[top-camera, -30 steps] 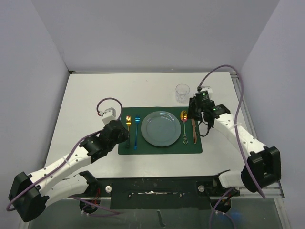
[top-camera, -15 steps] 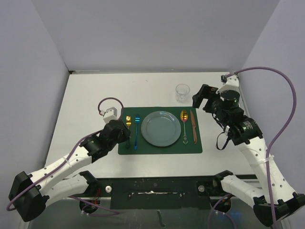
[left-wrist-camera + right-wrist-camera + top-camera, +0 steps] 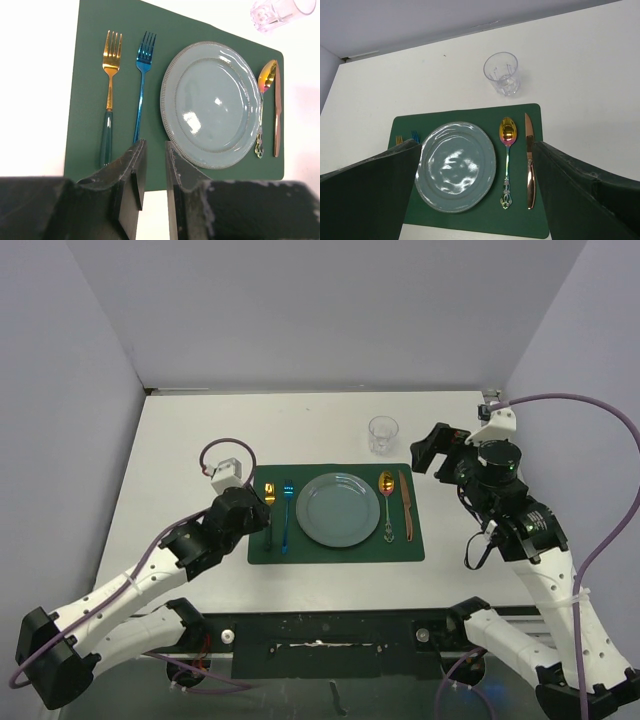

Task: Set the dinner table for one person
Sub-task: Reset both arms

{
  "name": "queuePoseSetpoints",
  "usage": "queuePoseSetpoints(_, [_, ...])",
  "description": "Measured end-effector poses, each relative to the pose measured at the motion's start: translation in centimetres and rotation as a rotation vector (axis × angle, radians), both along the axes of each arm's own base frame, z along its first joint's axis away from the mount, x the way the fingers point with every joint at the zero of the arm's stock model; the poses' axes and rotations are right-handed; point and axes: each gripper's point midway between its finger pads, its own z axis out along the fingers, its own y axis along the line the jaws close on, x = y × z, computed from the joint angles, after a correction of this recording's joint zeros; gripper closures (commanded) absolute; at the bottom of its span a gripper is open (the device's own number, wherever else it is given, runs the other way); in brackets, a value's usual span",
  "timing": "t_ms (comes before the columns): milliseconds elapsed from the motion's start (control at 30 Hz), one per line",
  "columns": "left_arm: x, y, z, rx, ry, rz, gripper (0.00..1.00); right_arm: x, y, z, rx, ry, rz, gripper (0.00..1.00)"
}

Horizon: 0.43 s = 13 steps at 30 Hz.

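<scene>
Right end effector (image 3: 428, 450) agape near glass (image 3: 382, 434)

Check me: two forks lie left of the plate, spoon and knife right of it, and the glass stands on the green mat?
Not quite: the glass stands off the green mat, on the white table beyond its far edge, as the right wrist view shows. The rest is right.

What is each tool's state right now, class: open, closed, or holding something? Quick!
Left tool: barely open, narrow gap, holding nothing.
Right tool: wide open, holding nothing.
</scene>
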Motion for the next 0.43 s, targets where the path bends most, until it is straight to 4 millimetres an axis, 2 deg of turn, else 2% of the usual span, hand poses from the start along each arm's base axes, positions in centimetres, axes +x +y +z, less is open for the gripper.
queuePoseSetpoints(433, [-0.14,0.37,-0.10,0.013,0.003,0.006,0.81,0.00,0.16,0.14,0.004,-0.005,0.008,0.02])
